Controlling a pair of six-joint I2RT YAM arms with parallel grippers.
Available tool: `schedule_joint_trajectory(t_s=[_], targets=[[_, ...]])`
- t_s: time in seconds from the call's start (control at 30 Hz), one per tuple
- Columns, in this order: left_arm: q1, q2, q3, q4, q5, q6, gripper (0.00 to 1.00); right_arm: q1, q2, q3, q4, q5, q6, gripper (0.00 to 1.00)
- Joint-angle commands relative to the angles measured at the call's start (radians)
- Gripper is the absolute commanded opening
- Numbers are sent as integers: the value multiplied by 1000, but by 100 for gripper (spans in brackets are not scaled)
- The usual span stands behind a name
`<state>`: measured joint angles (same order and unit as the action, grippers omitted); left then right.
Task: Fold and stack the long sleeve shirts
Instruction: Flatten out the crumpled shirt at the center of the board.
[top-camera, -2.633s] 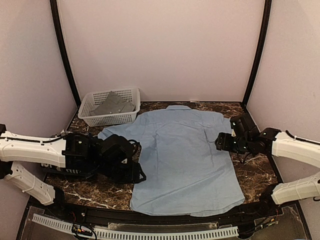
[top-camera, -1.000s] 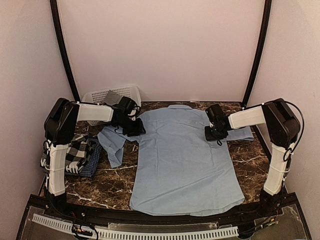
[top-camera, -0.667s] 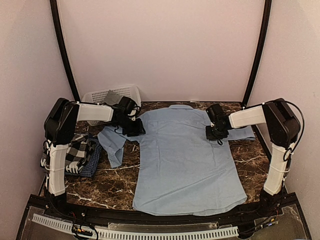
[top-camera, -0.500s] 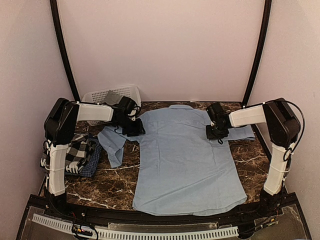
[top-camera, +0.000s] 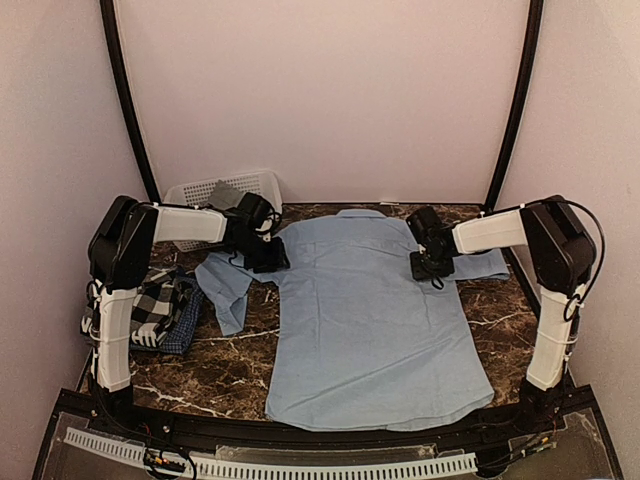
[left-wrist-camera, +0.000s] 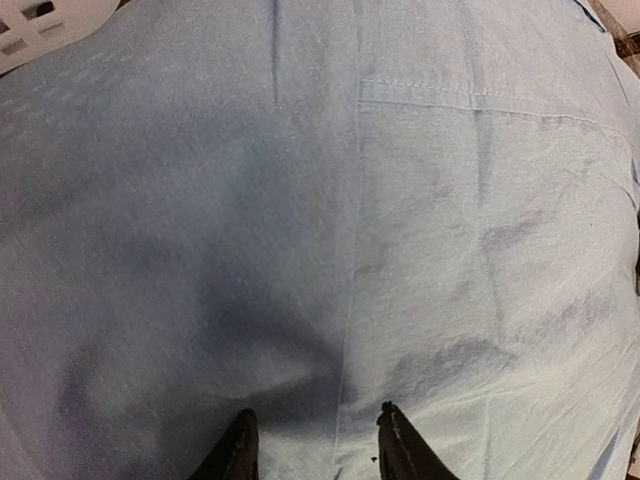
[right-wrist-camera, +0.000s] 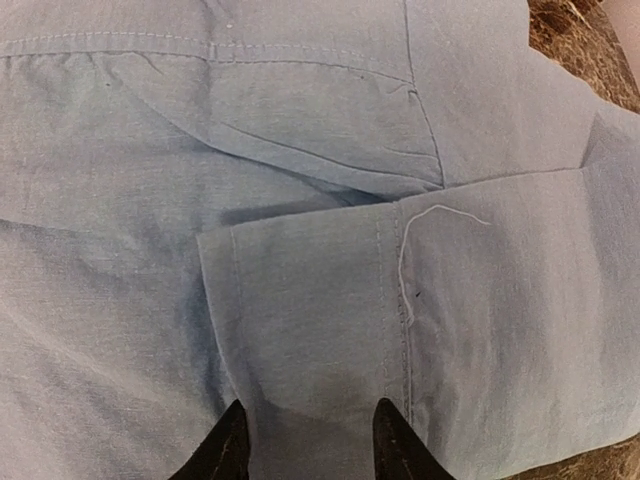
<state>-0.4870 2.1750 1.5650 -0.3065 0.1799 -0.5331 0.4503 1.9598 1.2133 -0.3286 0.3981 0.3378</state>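
Shirt (top-camera: 370, 320), light-blue collared cloth, lies spread on marble table (top-camera: 220, 370); left claw (left-wrist-camera: 315, 448) at ten o'clock, right claw (right-wrist-camera: 305, 442) at two, both half-parted, empty.

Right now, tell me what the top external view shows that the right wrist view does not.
Only top external: the white basket, the checked shirts piled at the left, and the left gripper. Only right wrist: a loose white thread on the folded-in sleeve cuff. Both: the light blue shirt and the right gripper over it.
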Motion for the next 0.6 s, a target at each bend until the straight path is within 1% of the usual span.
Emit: schedule_joint_trajectory(t_s=[0.0,0.07,0.23,0.33,0.37,0.57], targets=[[20,0,6,-65,-55,8,40,4,16,-10,-20,33,13,37],[20,0,7,-65,-60,8,40,-1,-1,-10,-17,32,13,29],[20,0,8,-67,-68,12,40,-20,-32,5,-23,10,11,14],[21,0,12,-68,-71,14,40,-27,-38,10,-25,-3,9,2],[21,0,12,-70,-72,15,40,-30,-41,11,-25,-12,9,0],[21,-1,20,-77,-74,20,40,-39,-75,6,-24,-21,15,0]])
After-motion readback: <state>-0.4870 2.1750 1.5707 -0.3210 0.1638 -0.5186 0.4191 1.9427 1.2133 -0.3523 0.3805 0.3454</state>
